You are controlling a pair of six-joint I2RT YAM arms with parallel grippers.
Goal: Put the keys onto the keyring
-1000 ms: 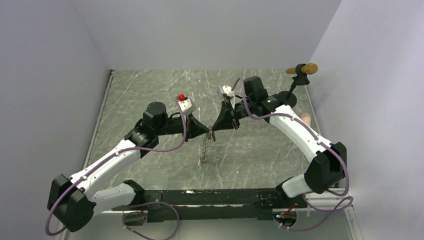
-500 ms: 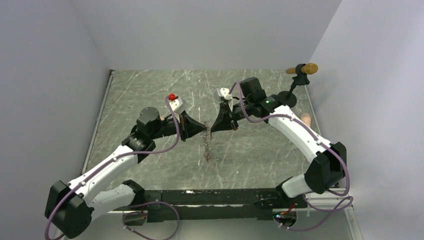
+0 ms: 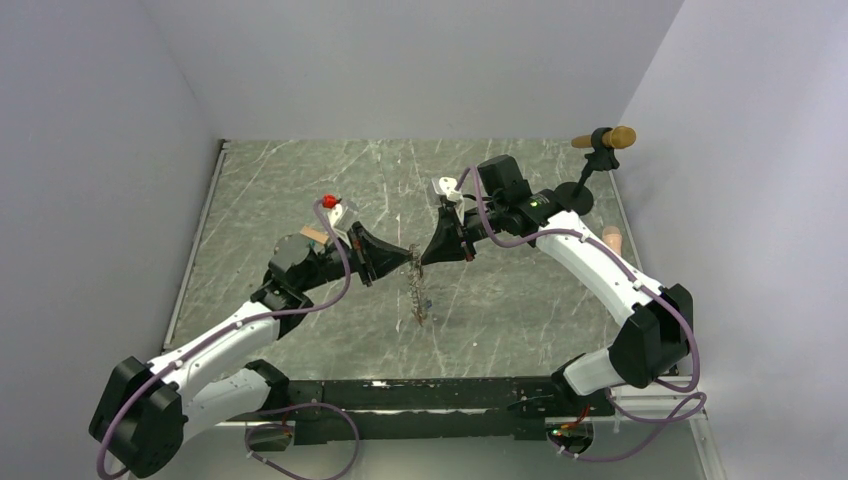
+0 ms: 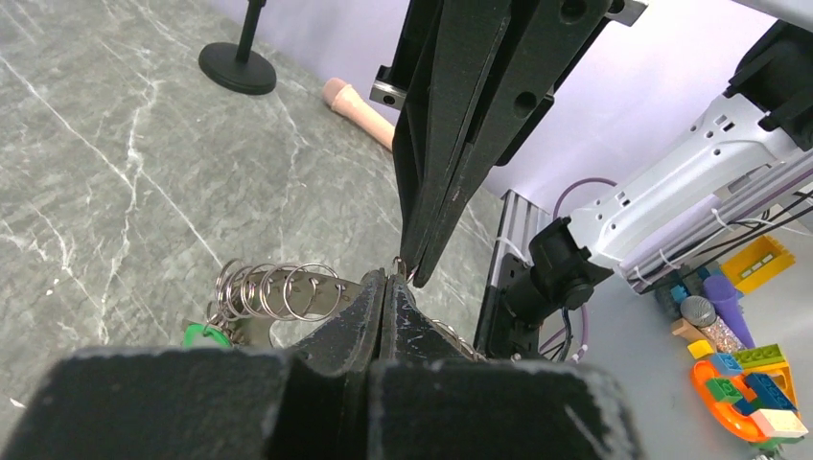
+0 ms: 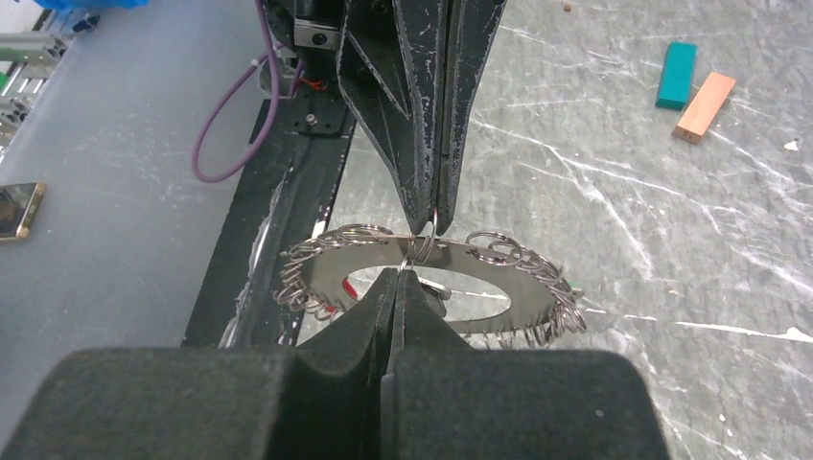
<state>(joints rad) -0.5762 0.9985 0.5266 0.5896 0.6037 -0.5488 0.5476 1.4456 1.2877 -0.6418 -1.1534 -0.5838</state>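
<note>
Top view: the keyring (image 3: 418, 295) is seen hanging below the meeting tips of the left gripper (image 3: 408, 255) and right gripper (image 3: 424, 257). It could be torn free by opposed pulling.

Left wrist: jaws are clenched, pinching its rim; a green key (image 4: 201, 335) hangs alongside.

Right wrist: jaws are clenched on its upper edge.

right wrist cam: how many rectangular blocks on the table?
2. A teal block and a tan block lie close together on the table, at the upper right of the right wrist view. Others may be hidden or out of frame.
</note>
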